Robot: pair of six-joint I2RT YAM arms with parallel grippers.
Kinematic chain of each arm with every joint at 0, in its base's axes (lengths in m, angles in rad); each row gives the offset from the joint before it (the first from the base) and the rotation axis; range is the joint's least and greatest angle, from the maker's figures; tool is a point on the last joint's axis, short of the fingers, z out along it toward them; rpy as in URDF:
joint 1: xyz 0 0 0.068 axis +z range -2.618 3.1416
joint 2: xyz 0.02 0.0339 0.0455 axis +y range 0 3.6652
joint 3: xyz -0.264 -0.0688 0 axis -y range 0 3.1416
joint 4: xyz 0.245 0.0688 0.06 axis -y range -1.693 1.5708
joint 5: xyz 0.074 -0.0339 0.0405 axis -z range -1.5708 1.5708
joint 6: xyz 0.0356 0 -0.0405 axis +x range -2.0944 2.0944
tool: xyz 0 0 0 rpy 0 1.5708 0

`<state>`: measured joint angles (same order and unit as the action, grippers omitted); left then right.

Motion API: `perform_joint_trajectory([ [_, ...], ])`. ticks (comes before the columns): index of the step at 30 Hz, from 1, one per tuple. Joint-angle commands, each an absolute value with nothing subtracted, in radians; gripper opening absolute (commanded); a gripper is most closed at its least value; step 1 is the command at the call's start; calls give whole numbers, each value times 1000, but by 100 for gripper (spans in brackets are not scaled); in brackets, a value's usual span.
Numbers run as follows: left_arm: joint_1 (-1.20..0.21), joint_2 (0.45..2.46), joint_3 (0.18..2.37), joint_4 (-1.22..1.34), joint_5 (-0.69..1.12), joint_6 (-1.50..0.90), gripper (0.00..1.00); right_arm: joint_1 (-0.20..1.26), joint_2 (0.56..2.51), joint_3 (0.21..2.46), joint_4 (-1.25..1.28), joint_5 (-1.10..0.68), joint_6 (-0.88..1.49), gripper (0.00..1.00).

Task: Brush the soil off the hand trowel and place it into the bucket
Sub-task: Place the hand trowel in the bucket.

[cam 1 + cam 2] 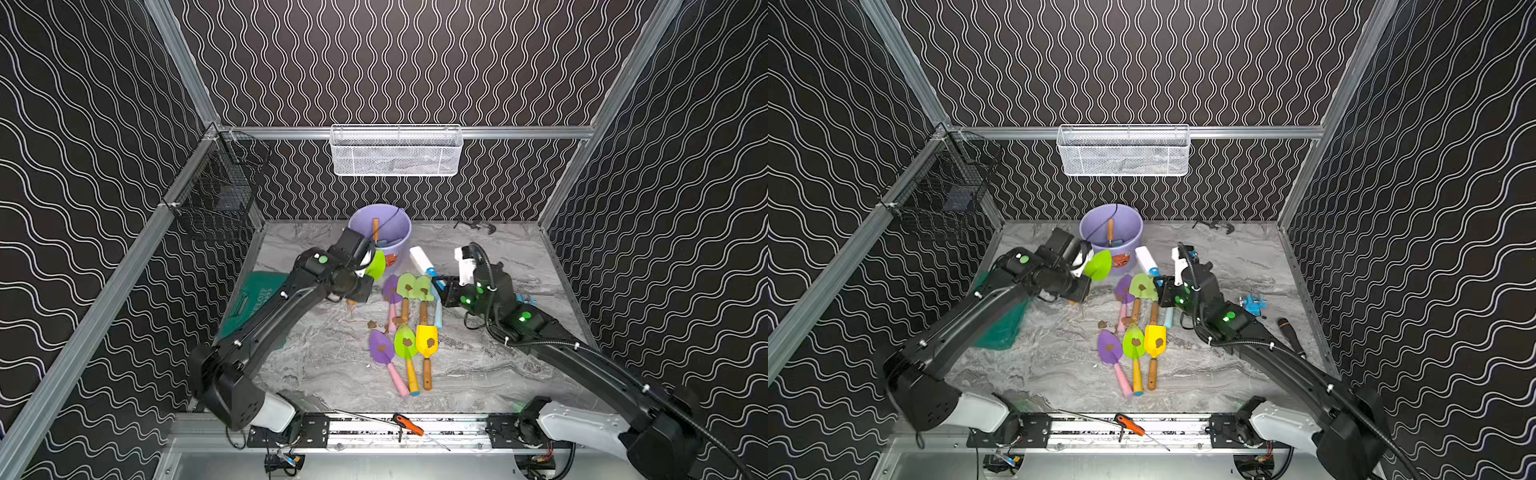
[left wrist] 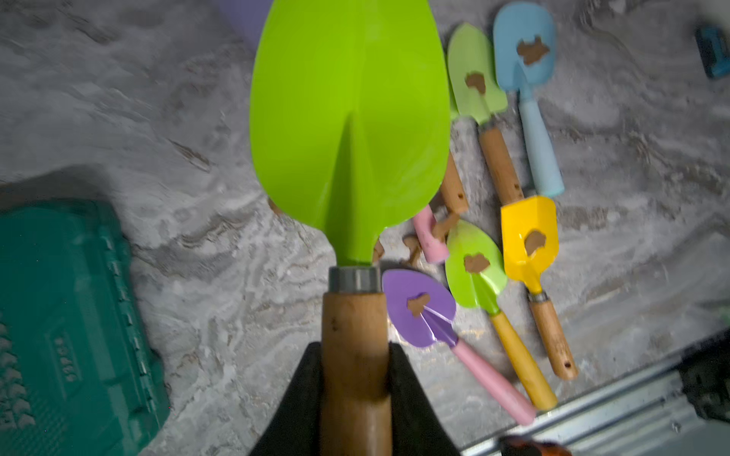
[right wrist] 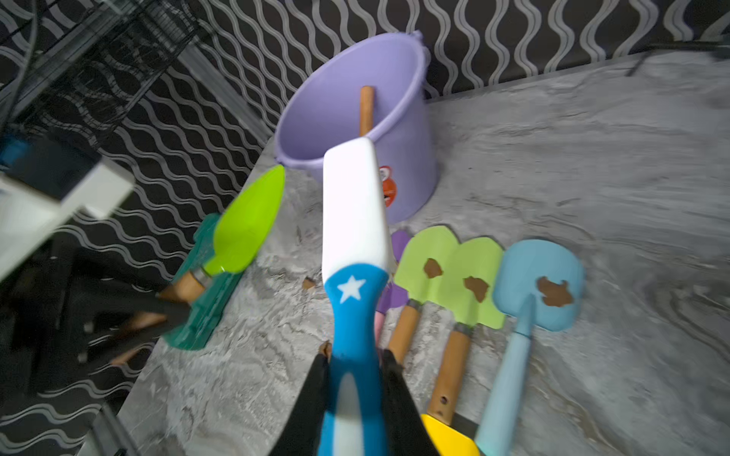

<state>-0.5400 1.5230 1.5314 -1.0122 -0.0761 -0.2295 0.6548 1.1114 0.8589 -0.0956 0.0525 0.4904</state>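
At the front rail, you have an orange-handled screwdriver (image 1: pixel 409 424) lying flat. Beyond it, on the grey marbled tabletop (image 1: pixel 332 374), small coloured trowels (image 1: pixel 424 334) lie in two rows with brown soil clumps (image 2: pixel 476 263) on their blades. Your left gripper (image 2: pixel 355 349) is clamped on the wooden handle of the lime-green trowel (image 2: pixel 347 118), which is held off the table near the lavender plastic bucket (image 3: pixel 411 150). Your right gripper (image 3: pixel 355 357) pinches the white-and-blue star-marked brush (image 3: pixel 353 209). The bucket's orange sticker and the lettering on the green case (image 2: pixel 59 316) can't be read. The walls (image 1: pixel 415 62) are black with wavy lines.
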Motion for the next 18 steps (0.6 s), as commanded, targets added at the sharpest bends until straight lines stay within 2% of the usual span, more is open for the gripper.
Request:
perform_joint_trajectory([
  [1, -501, 1625, 1645, -951, -136, -213, 0, 641, 1071, 831, -104, 81, 527, 0],
  [11, -444, 2032, 2151, -1086, -206, -168, 0, 637, 956, 773, -142, 81, 555, 0],
  [13, -443, 2067, 2200, -1095, -207, -163, 17, 637, 937, 761, -146, 84, 555, 0],
  [16, -444, 2092, 2243, -1102, -213, -161, 33, 637, 914, 746, -151, 93, 553, 0],
  [18, -443, 2105, 2268, -1105, -213, -158, 36, 637, 907, 743, -152, 97, 552, 0],
])
